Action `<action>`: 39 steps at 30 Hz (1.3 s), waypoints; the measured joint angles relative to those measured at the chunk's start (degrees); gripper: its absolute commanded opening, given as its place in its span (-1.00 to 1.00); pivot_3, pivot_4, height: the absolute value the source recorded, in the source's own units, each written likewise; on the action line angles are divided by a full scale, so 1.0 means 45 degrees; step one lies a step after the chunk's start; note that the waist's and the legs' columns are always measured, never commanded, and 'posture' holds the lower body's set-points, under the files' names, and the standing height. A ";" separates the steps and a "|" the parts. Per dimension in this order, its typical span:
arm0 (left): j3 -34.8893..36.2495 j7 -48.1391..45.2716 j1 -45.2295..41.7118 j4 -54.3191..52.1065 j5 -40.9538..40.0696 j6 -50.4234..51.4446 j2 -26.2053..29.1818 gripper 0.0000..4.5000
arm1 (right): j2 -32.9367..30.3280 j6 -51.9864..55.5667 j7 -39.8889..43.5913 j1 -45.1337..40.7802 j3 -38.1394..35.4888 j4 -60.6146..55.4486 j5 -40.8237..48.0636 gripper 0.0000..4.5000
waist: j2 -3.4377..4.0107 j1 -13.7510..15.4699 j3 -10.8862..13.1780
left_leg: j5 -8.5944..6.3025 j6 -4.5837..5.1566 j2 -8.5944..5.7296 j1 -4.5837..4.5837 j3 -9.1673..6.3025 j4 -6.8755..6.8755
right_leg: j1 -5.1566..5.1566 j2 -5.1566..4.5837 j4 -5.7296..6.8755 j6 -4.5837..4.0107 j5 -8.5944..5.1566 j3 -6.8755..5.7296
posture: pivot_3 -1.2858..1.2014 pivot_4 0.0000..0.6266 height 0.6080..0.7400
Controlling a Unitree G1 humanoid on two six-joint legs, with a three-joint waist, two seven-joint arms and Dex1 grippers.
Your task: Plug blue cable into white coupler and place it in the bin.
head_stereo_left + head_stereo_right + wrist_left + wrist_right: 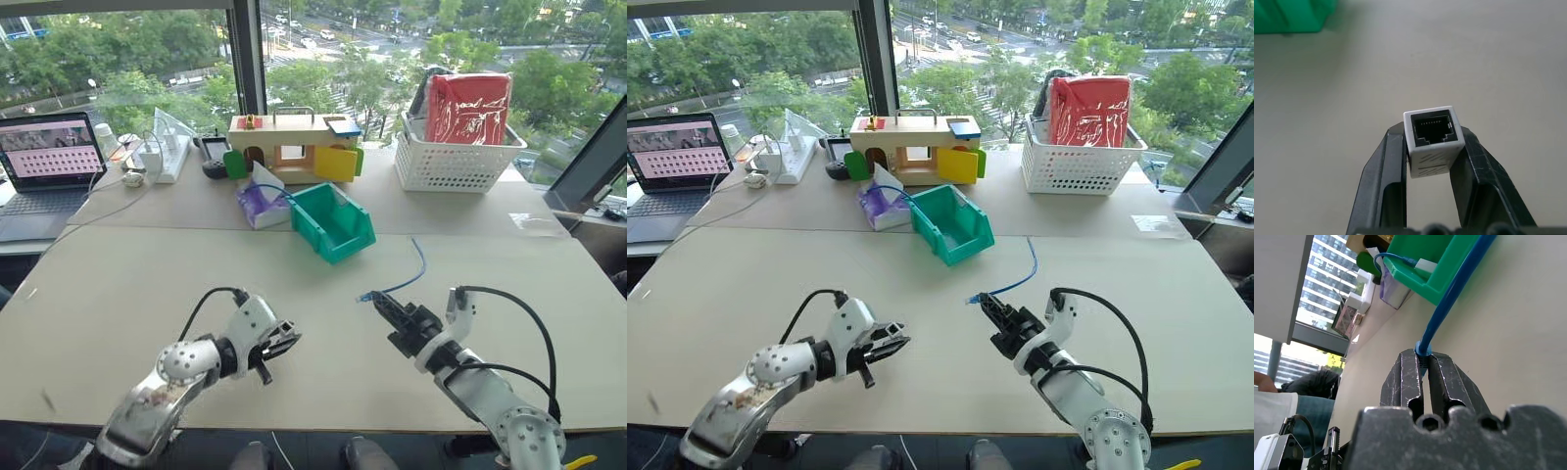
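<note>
My left gripper (pixel 285 339) hovers over the near left part of the table, shut on the white coupler (pixel 1432 142). The coupler's dark socket faces back toward the wrist. To the right, my right gripper (pixel 376 303) is shut on one end of the blue cable (pixel 404 282), just behind its plug. The rest of the cable trails across the table toward the far side. In the right wrist view the cable (pixel 1452 301) runs out from between the fingers (pixel 1405 369) toward the bin. The teal-green bin (pixel 338 240) sits mid-table beyond both grippers, with its cut-away front facing me.
A purple tissue pack (pixel 259 207) lies left of the bin. A second blue cord (pixel 1396 257) with a white piece hangs over the bin's rim. A wooden box (pixel 294 145), a white lattice basket (pixel 453 162) and a laptop (pixel 47 166) stand further back. A seated person (pixel 1283 401) is beside the table.
</note>
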 measured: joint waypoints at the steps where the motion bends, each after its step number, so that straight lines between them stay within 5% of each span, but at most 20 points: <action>1: -0.0484 -0.0366 -0.0689 0.0589 0.0169 0.0005 -0.0074 -0.67 | 0.0037 -0.0021 -0.0030 0.0008 0.0252 -0.0143 -0.0391 -1.00 | 0.0000 0.0013 0.0000 | 0.0000 0.0000 -0.0008 -0.0003 -0.0005 0.0000 | 0.0004 -0.0001 0.0001 0.0019 0.0011 0.0001 | 0.03 -0.52 1.00; 15: -0.3159 -0.2337 -0.5144 0.4095 0.0544 0.2593 -0.2087 -0.67 | -0.0423 0.0465 0.0168 -0.0715 0.2155 -0.0451 -0.3736 -1.00 | -0.0003 0.0037 0.0000 | 0.0001 0.0002 -0.0037 -0.0013 -0.0051 0.0004 | 0.0020 -0.0004 0.0009 0.0024 0.0009 -0.0013 | 0.03 -0.52 1.00; 39: -0.3108 -0.2420 -0.5393 0.4363 0.0616 0.3252 -0.2510 -0.67 | -0.1182 0.2024 0.0226 -0.0400 0.1598 -0.1182 -0.4180 -1.00 | -0.0008 0.0133 -0.0024 | 0.0001 0.0002 -0.0040 0.0002 -0.0067 0.0025 | 0.0051 -0.0007 0.0013 0.0045 -0.0003 -0.0019 | 0.03 -0.52 1.00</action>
